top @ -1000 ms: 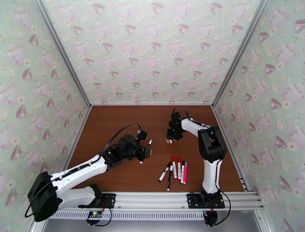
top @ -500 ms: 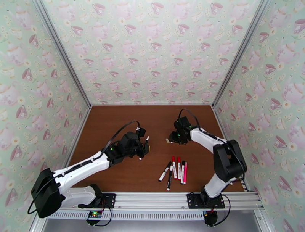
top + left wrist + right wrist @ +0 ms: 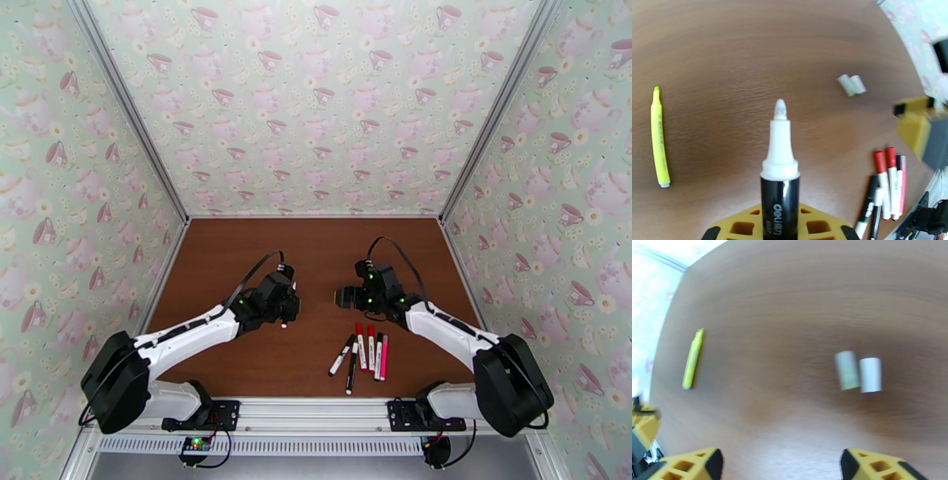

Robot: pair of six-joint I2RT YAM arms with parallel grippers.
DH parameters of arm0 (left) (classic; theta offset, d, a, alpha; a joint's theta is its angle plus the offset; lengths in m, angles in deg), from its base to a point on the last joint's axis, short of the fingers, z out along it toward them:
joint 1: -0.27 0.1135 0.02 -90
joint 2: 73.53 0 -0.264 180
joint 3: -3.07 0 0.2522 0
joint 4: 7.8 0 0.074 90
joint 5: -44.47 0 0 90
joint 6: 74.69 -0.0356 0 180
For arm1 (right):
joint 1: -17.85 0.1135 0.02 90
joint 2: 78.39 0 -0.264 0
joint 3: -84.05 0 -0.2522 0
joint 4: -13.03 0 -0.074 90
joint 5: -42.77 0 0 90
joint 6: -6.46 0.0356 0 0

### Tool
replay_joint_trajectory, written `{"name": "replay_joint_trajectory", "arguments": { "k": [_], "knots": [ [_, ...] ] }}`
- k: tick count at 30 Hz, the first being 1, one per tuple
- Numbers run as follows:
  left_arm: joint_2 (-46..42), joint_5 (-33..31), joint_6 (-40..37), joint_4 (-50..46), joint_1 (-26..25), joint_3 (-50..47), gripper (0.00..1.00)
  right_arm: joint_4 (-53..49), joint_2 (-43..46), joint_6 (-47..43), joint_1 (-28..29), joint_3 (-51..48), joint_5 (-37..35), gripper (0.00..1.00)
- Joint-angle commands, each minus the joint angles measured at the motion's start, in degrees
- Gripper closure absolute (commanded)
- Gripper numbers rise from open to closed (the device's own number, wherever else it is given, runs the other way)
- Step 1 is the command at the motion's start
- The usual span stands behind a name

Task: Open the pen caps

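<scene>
The left gripper (image 3: 283,309) is clamped on a black-barrelled pen (image 3: 779,197). In the left wrist view the barrel stands straight out between the yellow fingers (image 3: 730,231), its white collar and pale bare tip pointing at the brown table (image 3: 237,253). This pen has no cap on it. Whether the tip touches the wood cannot be told.

The right gripper (image 3: 345,298) hangs over the middle of the table with its jaws spread wide and nothing between them. In its wrist view the two yellow fingertips (image 3: 691,465) sit far apart at the near edge, above bare wood. Beyond the right gripper (image 3: 782,467) lie two pale caps (image 3: 859,372), side by side and touching or nearly so, both blurred. From the left wrist view the same caps (image 3: 851,85) lie on the table far and to the right of the held pen.

A yellow pen (image 3: 659,150) lies alone on the table, well apart from the caps, its bare tip pointing away. The right wrist camera sees the yellow pen (image 3: 692,358) to the left of the caps.

A cluster of pens (image 3: 363,354) lies at the near edge, right of centre, apart from both grippers. Two have red caps, one is pink, and the others carry black ends. Most lie parallel and close together, and one is angled off to the left.
</scene>
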Motion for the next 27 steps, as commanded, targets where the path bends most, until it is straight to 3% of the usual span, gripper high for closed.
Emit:
{"name": "replay_joint_trajectory", "arguments": {
  "k": [1, 9, 20, 27],
  "knots": [
    [2.72, -1.37, -1.98, 0.27, 1.82, 2.68, 0.87, 4.88, 2.79, 2.42, 3.14, -1.75, -3.34, 0.02],
    [9.95, -6.01, -3.43, 0.26, 4.00, 5.56, 0.85, 4.76, 4.82, 3.16, 8.08, -1.51, -5.28, 0.00],
    [20.78, -15.41, -2.64, -6.03, 4.71, 13.84, 0.82, 3.20, 2.90, 3.38, 8.97, -0.94, -5.38, 0.00],
    [25.83, -16.77, -3.09, -8.70, 5.00, 18.07, 0.80, 1.94, 4.32, 3.86, 9.46, -1.32, -7.03, 0.00]
  ]
}}
